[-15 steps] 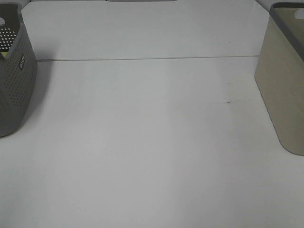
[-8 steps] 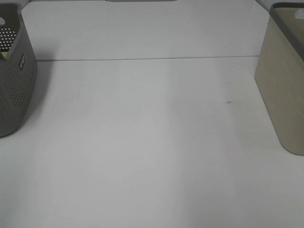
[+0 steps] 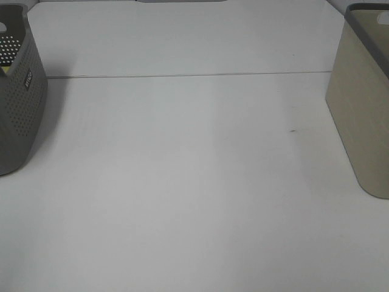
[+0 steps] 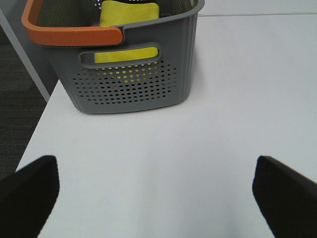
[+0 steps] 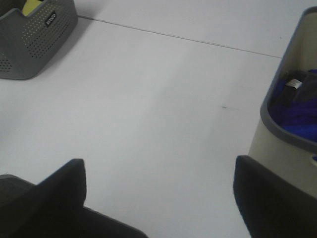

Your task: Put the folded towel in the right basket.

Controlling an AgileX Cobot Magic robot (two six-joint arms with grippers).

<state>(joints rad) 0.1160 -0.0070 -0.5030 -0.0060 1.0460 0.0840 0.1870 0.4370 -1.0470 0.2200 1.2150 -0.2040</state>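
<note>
Folded towel (image 5: 297, 106) already down inside the right basket (image 5: 285, 131), at the right edge of the right wrist frame: blue cloth below the grey rim, with a small pale tag on top. Long axis impossible to judge, most of it hidden by the wall. Just right of and beyond the right claw (image 5: 158, 198), whose fingers stand wide apart, holding nothing, over bare worktop (image 3: 194, 182). Far nearer than the left claw (image 4: 156, 191), likewise spread and empty, facing the perforated grey basket (image 4: 133, 74) with yellow cloth (image 4: 129, 12) in the upper left of its frame. Apparently only withdrawal left.
</note>
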